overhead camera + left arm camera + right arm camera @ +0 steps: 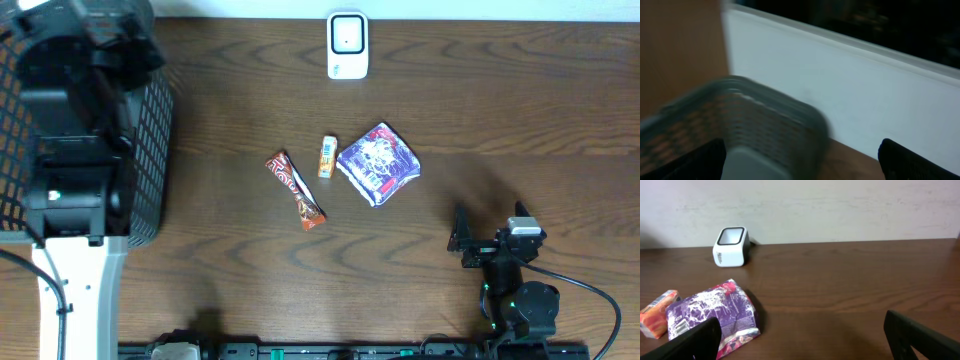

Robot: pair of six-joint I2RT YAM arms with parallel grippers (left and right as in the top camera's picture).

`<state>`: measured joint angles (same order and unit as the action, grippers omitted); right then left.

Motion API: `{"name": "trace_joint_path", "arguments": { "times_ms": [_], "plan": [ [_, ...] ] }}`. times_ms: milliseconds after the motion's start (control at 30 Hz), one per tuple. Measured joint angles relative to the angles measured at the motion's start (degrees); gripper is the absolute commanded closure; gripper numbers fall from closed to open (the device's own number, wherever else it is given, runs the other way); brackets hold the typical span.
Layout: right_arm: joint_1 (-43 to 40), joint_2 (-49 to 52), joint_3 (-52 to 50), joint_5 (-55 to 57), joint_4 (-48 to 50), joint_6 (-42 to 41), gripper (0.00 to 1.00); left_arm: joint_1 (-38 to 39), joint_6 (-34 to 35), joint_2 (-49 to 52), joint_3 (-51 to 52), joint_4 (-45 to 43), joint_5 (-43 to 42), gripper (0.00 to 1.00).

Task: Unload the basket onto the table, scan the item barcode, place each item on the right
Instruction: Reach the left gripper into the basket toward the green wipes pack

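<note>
Right pincer (801, 321) spread, empty; purple packet (715, 312) ahead-left of it: advise pinching one edge, keeping both faces clear for scanner (731, 246) beyond.

This looks like a shop checkout staged in a bare test room. A dark wooden tabletop (520, 110) stands against a plain white wall (840, 205). On it are a white barcode scanner (347, 45), a purple snack packet (378, 163), a red-brown wrapped bar (296, 190), a small orange pack (326, 157) and a grey mesh basket (150, 150).
</note>
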<state>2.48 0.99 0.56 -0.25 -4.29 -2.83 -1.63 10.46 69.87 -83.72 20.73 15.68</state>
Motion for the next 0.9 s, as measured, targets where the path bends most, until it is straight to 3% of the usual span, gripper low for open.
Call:
{"name": "trace_joint_path", "arguments": {
  "times_ms": [400,900],
  "plan": [
    [0.0,0.0,0.0,0.0,0.0,0.0,0.01,-14.9,0.0,0.9,0.0,3.8,2.7,0.03],
    [0.0,0.0,0.0,0.0,0.0,0.0,0.01,-16.2,0.0,11.3,0.0,10.9,4.7,0.03]
  ]
}}
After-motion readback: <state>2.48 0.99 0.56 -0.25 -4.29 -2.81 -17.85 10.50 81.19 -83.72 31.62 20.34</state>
